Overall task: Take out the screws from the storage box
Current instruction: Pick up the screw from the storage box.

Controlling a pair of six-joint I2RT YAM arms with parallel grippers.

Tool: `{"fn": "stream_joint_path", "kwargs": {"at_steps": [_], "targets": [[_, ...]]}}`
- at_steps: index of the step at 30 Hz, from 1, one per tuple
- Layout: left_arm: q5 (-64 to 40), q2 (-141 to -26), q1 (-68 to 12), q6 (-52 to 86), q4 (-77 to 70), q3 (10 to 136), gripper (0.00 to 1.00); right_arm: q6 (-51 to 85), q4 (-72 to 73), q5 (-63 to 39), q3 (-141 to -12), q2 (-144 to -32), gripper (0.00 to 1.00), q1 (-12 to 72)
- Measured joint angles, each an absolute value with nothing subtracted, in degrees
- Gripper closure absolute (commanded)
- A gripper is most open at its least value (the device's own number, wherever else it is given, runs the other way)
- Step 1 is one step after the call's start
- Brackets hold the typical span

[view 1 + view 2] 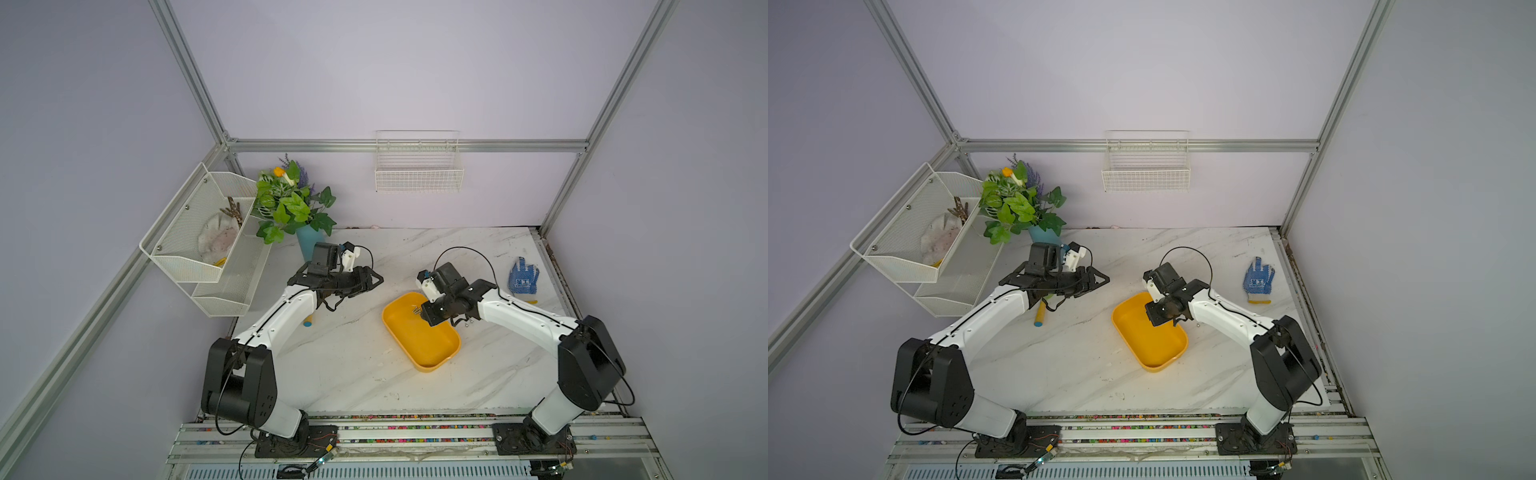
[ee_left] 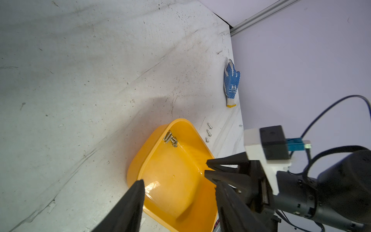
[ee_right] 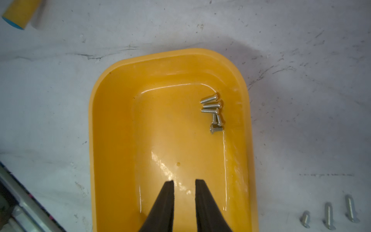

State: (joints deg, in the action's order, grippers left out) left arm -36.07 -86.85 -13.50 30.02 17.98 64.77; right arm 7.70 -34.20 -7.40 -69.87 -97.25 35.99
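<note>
Right gripper (image 3: pixel 184 180): over the floor of the storage box (image 3: pixel 94 124), short of the screws. Jaws a narrow gap apart, nothing between them.

Left gripper (image 2: pixel 178 181): jaws wide, empty, off to the side of the box.

The screws (image 3: pixel 213 112): small cluster on the box floor, tight against one wall near a corner, several touching. Three loose screws (image 3: pixel 329 215) lie in a row on the table (image 3: pixel 60 100) just outside the box.

Handling, my estimate: light, hard, threaded and round-shafted, so they should roll and slip easily. I would pinch one across the shaft, taking the outermost, which is clear of the wall and least likely to drag its neighbours.
</note>
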Motion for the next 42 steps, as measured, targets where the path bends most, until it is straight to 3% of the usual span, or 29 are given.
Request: {"fn": "stream_joint_path", "kwargs": {"at_steps": [6, 16, 42], "targets": [[-36.0, -86.8, -13.5, 30.0, 18.0, 64.8, 0.39, 8.0, -34.1, -5.0, -72.4, -105.8, 0.62, 35.8], [-36.1, -86.8, -13.5, 30.0, 18.0, 64.7, 0.39, 9.5, -33.8, 1.4, -74.5, -108.9, 0.58, 37.4], [-36.1, -86.7, -13.4, 28.9, 19.7, 64.7, 0.38, 9.8, -33.4, 8.8, -78.9, -114.7, 0.58, 39.4]]}}
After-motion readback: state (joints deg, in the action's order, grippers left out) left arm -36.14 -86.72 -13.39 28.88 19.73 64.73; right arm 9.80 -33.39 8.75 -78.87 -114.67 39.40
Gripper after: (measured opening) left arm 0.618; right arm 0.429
